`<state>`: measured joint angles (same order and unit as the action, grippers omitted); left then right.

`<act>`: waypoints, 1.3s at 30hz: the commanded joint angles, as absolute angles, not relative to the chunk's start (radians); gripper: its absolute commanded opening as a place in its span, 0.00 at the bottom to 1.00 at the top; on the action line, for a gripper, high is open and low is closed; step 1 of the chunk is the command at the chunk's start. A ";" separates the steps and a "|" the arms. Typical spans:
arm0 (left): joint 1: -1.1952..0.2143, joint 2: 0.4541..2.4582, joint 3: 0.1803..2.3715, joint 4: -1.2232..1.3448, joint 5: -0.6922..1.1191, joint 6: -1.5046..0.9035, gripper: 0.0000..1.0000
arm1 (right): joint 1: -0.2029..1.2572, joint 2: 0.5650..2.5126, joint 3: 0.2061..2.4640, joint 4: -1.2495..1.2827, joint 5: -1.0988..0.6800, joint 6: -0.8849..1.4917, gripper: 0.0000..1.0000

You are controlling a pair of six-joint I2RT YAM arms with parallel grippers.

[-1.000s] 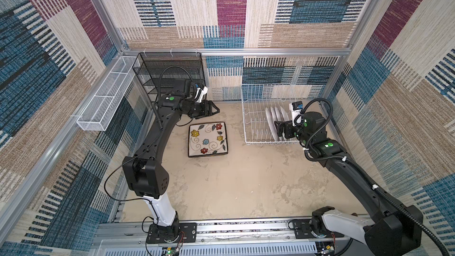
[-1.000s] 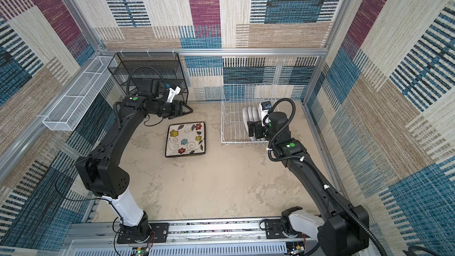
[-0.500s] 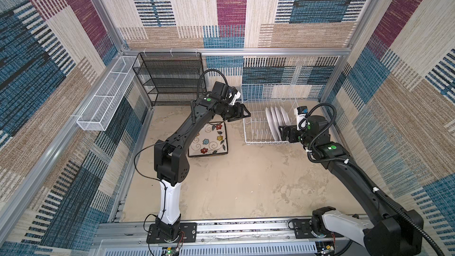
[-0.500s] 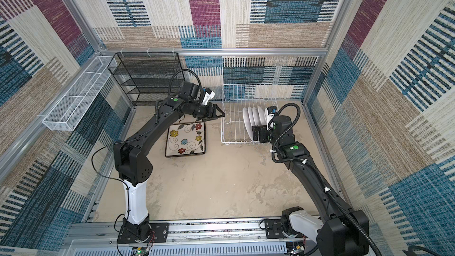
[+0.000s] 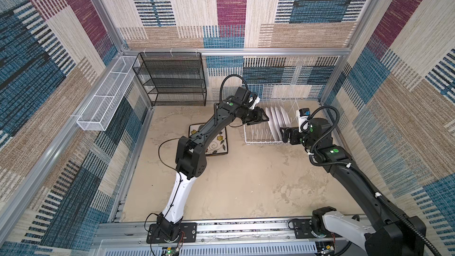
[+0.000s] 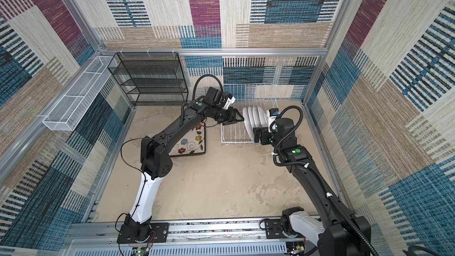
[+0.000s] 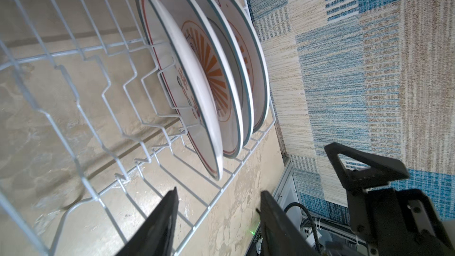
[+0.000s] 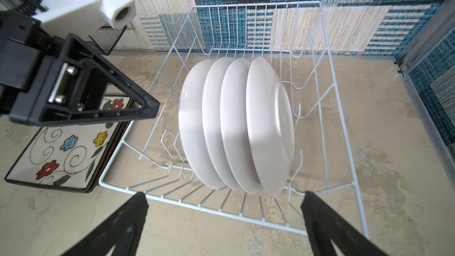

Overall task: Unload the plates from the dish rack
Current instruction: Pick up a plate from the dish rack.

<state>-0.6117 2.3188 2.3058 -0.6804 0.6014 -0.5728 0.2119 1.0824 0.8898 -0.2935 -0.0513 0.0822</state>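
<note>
On the floor, at about eleven o'clock as I look down from above, the square flower plates (image 5: 219, 141) lie flat in a pile, just beside the white dish rack (image 5: 261, 142) at about one o'clock. My left claw (image 5: 264, 118) hangs over the rack at the nine o'clock side of the four round plates (image 5: 277, 119) standing in it, its fingers apart with nothing between them. My right claw (image 5: 283, 134) sits at their four o'clock side, wide apart and empty too.
</note>
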 commanded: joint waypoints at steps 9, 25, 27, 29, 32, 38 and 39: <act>-0.626 2.371 2.326 -0.657 0.512 -0.625 0.43 | 0.210 1.084 0.908 -0.245 -0.057 0.088 1.00; -0.630 2.327 2.283 -0.619 0.493 -0.635 0.39 | 0.208 1.107 0.916 -0.229 -0.075 0.086 1.00; -0.630 2.305 2.261 -0.605 0.492 -0.634 0.40 | 0.209 1.110 0.914 -0.225 -0.077 0.087 1.00; -0.630 2.298 2.252 -0.592 0.493 -0.636 0.41 | 0.209 1.112 0.913 -0.221 -0.080 0.087 1.00; -0.630 2.317 2.272 -0.595 0.505 -0.642 0.42 | 0.209 1.115 0.913 -0.221 -0.084 0.086 1.00; -0.635 2.356 2.295 -0.592 0.520 -0.671 0.42 | 0.207 1.107 0.913 -0.224 -0.078 0.087 1.00; -0.635 2.362 2.298 -0.588 0.521 -0.677 0.42 | 0.207 1.104 0.913 -0.223 -0.078 0.088 1.00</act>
